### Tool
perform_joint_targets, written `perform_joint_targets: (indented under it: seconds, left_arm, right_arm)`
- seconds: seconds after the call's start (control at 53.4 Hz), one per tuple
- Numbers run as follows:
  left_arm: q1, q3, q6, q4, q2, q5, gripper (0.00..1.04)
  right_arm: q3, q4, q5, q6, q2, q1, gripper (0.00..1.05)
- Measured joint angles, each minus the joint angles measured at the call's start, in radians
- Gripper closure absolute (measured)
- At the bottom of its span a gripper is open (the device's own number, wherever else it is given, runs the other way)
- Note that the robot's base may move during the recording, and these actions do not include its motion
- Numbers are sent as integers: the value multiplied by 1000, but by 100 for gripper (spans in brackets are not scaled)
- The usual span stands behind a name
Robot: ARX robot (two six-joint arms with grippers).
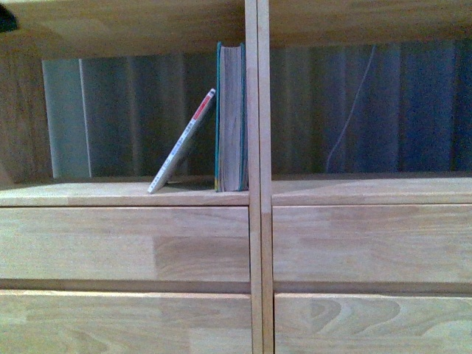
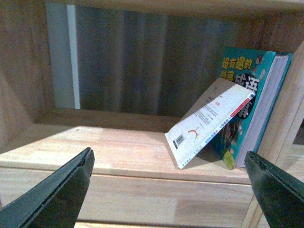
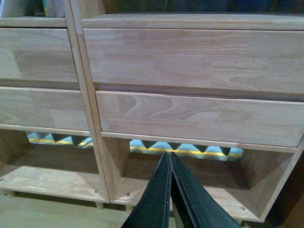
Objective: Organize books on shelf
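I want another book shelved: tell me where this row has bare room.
Left compartment: bare board from its left wall to the leaning white paperback. It is crowded by the centre upright, where the teal book stands with the paperback tilted against it. The right compartment shows no books.

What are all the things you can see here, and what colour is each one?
Thick teal-covered book with tan page edges: one, teal and tan, standing upright against the centre upright in the left compartment.
Thin white paperback with red and black lettering: one, white, tilted, leaning on the teal book.
Tall light-wood bookcase: one, pale wood, open compartments above.
Plain drawer fronts: four, pale wood, below the book compartment.
Thin white cord: one, hanging behind the right compartment.
Left gripper: black, open, in front of the books.
Right gripper: black, shut, low by the drawers.
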Motion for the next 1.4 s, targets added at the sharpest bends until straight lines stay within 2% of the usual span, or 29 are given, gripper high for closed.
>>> perform_joint_targets:
  seconds: [0.037, 0.112, 0.131, 0.187, 0.262, 0.375, 0.599, 0.655, 0.768, 1.404]
  left_arm:
    - [33, -41, -22, -20, -61, 39, 7]
    - [92, -112, -42, -44, -165, 94, 7]
    - [101, -123, -33, -83, -195, 78, 9]
    - [132, -171, 13, -238, -303, 3, 19]
    - [150, -303, 51, -328, -453, -18, 32]
    - [122, -482, 79, -290, -604, -47, 53]
    - [65, -687, 89, -220, -708, -102, 93]
    - [27, -718, 89, -211, -731, -167, 102]
    - [-40, -777, 92, -194, -776, -195, 102]
    - [-45, -972, 92, -200, -981, -208, 102]
  right_arm:
    - [0, 0, 0, 0, 0, 0, 102]
    - [0, 0, 0, -2, 0, 0, 91]
    - [0, 0, 0, -2, 0, 0, 87]
    - [0, 0, 0, -2, 0, 0, 77]
    - [0, 0, 0, -2, 0, 0, 64]
    - [0, 0, 0, -2, 0, 0, 43]
    - [0, 0, 0, -2, 0, 0, 7]
    - [0, 0, 0, -2, 0, 0, 6]
    - [0, 0, -1, -2, 0, 0, 7]
    - [0, 0, 0, -2, 0, 0, 7]
